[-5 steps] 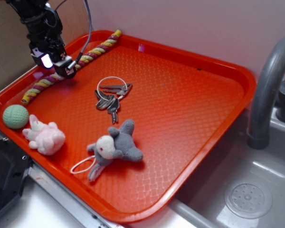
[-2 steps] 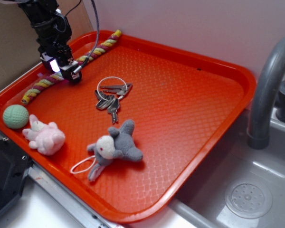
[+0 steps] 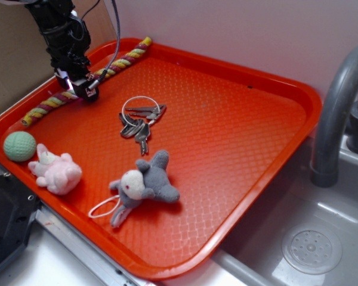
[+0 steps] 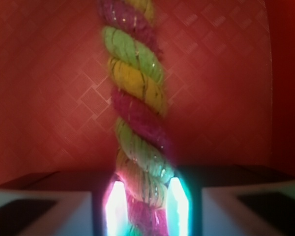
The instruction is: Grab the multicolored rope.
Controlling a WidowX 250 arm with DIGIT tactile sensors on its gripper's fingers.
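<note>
Orange tray (image 3: 238, 119) with raised rim and waffle-textured floor, set beside a grey sink (image 3: 310, 250) at right; grey faucet pipe (image 3: 337, 107) rises at the tray's far right corner. In the tray: multicolored rope (image 3: 116, 63) lying along the far left rim, running from the far corner down toward the left corner; key ring with keys (image 3: 139, 117) left of centre, apart from the rope; grey plush mouse (image 3: 144, 183) with a white loop cord, near side; pink plush toy (image 3: 55, 171) at near left; green knitted ball (image 3: 19, 146) just beside it, against the left rim. Black gripper (image 3: 82, 87) down on the rope about midway along it, cable trailing upward. Nothing lies between gripper and rope; keys are the closest neighbour, off to the right. Wrist view: rope (image 4: 137, 128) a thick twisted cord of yellow, dark red and pale green strands with glittery flecks, passing straight between the two lit fingers (image 4: 115, 206), which press against it on both sides — gripper (image 4: 145, 206) closed on the rope. Rope still rests on the tray floor.
</note>
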